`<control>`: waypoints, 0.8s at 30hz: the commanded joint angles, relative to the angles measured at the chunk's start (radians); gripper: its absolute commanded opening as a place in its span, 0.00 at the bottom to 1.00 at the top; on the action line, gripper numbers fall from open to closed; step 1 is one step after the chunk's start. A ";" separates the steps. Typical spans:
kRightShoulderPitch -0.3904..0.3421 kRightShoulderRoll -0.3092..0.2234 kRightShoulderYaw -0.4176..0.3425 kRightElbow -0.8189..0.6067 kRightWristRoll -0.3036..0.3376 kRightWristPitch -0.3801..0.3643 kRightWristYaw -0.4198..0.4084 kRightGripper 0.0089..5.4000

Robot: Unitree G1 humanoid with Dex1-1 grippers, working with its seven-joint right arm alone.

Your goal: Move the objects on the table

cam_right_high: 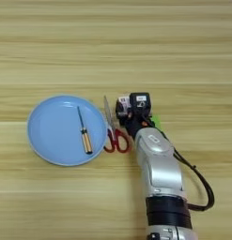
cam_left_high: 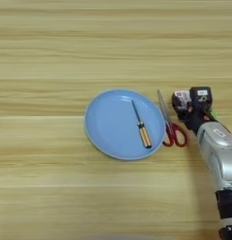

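Note:
Small scissors (cam_left_high: 164, 110) with red loop handles lie on the table (cam_left_high: 51, 197), just right of a blue plate, blades pointing away from me. Close to the right of the blades is my right gripper, with a small white label on it. The gripper's black head sits just right of the scissors, with the silver forearm (cam_right_high: 157, 164) running back toward the bottom edge. The scissors' handles (cam_right_high: 116, 140) lie beside the wrist, apart from the gripper.
A round blue plate (cam_left_high: 108, 126) sits mid-table with a thin screwdriver (cam_left_high: 142, 129) with a yellow-and-black handle lying on it. A small green bit (cam_right_high: 153, 121) shows beside the wrist. A black cable (cam_right_high: 202, 183) loops out right of the forearm.

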 commanded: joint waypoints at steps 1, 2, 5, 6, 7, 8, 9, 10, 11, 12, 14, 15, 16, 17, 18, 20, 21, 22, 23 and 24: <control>-0.090 -0.030 -0.006 0.041 -0.013 -0.085 -0.021 0.39; -0.094 -0.033 -0.004 0.061 -0.022 -0.094 -0.027 0.39; -0.098 -0.037 0.000 0.100 -0.033 -0.112 -0.034 0.39; -0.098 -0.036 0.001 0.108 -0.034 -0.117 -0.034 0.39; -0.098 -0.036 0.001 0.114 -0.035 -0.119 -0.034 0.39; -0.098 -0.036 0.001 0.121 -0.036 -0.120 -0.034 0.39; -0.098 -0.037 0.002 0.128 -0.039 -0.118 -0.037 0.39; -0.099 -0.038 0.003 0.136 -0.041 -0.119 -0.039 0.39; -0.100 -0.038 0.004 0.145 -0.042 -0.121 -0.040 0.39; -0.102 -0.039 0.004 0.152 -0.042 -0.123 -0.041 0.39; -0.104 -0.040 0.006 0.162 -0.043 -0.123 -0.042 0.39; -0.104 -0.041 0.008 0.164 -0.045 -0.121 -0.042 0.39; -0.104 -0.041 0.008 0.167 -0.045 -0.121 -0.043 0.39; -0.104 -0.042 0.009 0.171 -0.046 -0.121 -0.043 0.39; -0.105 -0.043 0.009 0.175 -0.047 -0.122 -0.046 0.44; -0.106 -0.044 0.009 0.180 -0.048 -0.123 -0.049 0.50; -0.106 -0.044 0.009 0.181 -0.047 -0.124 -0.051 0.52; -0.105 -0.045 0.010 0.182 -0.046 -0.125 -0.052 0.56; -0.105 -0.045 0.011 0.181 -0.045 -0.126 -0.052 0.57; -0.104 -0.045 0.011 0.179 -0.044 -0.127 -0.053 0.59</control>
